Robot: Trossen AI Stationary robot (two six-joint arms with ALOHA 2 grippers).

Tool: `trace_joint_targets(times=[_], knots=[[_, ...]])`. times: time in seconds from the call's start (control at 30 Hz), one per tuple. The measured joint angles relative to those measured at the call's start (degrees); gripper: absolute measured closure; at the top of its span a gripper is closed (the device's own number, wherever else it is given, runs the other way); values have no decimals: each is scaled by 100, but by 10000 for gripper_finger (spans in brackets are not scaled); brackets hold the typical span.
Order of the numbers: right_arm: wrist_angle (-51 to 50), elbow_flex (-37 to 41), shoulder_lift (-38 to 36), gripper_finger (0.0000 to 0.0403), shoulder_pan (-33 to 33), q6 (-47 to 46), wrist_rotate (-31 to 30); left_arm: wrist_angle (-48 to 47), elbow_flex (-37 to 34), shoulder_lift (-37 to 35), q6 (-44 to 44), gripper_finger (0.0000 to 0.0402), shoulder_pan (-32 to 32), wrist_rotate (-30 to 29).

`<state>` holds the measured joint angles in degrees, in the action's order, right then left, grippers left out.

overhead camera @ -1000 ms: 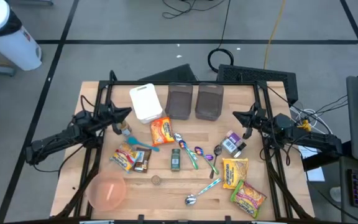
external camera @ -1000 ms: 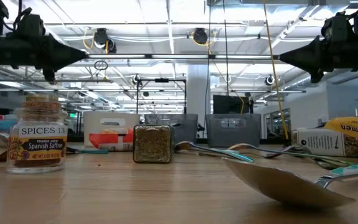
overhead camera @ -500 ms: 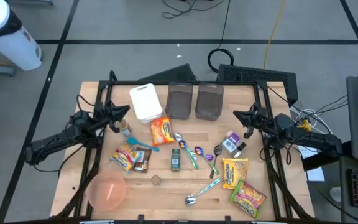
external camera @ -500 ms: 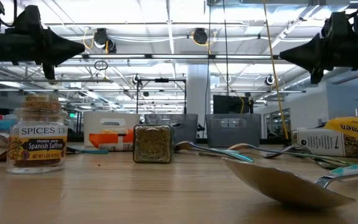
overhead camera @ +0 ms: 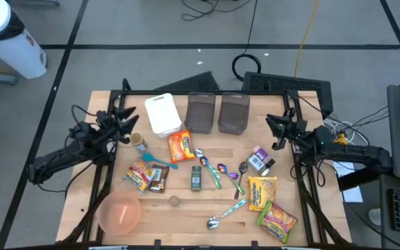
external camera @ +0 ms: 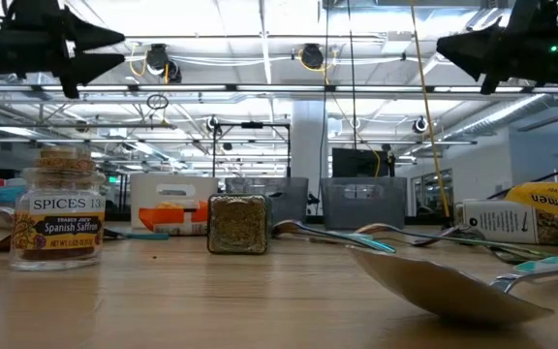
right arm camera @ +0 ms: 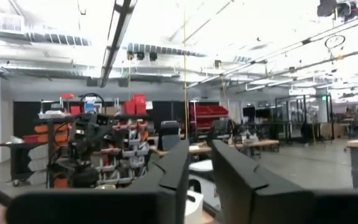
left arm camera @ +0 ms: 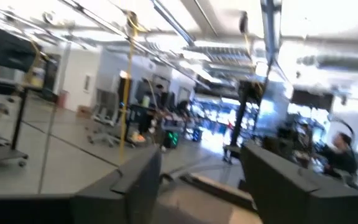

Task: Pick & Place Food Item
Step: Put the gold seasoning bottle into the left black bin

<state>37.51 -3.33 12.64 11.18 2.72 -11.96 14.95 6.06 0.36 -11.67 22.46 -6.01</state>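
High view: left gripper sat over the table's left side, just left of the white container, fingers spread, nothing between them. Right gripper was over the right side, near the two dark bins, fingers slightly apart, empty. Food items all lay on the table: orange snack packet mid-table, two yellow ramen packs at front right, a packet at left above the pink bowl. Green spice jar and several spoons in the centre, small jar just below the left gripper.

Low view: both grippers hung high above the tabletop, left gripper with a clear gap at the tips, right gripper held nothing. Saffron jar stood upright at left, square spice jar mid, a spoon close to the camera.

Left wrist view: fingers wide apart, only room behind, picture blurred.

Right wrist view: fingers a narrow gap apart, nothing gripped.
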Motion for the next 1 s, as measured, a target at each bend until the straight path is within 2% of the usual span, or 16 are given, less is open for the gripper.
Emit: trace_joint_targets(times=[0.17, 0.27, 0.4, 0.57, 0.7, 0.8, 0.9, 1.0], knots=[[295, -90, 702, 253, 0, -120, 23, -6, 128, 0, -1, 119, 0, -224], [35, -255, 1176, 208, 0, -489, 324, 9, 136, 0, -68, 110, 1, -266], [175, -500, 1733, 158, -3, -965, 622, 12, 136, 0, -259, 108, 2, -244], [125, -481, 2143, 119, -2, -1101, 611, 26, 136, 0, -253, 107, 1, 110], [106, -363, 2297, 107, -2, -1183, 611, -19, 201, 2, -132, 107, 0, 530], [137, -278, 2344, 106, -2, -1232, 611, -825, 618, 2, 181, 107, 2, 631], [124, -164, 2359, 108, -2, -1769, 623, -2278, 1228, 77, 561, 107, 2, 204], [372, -153, 2336, 111, -1, -2187, 687, -3283, 1849, 416, 670, 107, 2, -134]])
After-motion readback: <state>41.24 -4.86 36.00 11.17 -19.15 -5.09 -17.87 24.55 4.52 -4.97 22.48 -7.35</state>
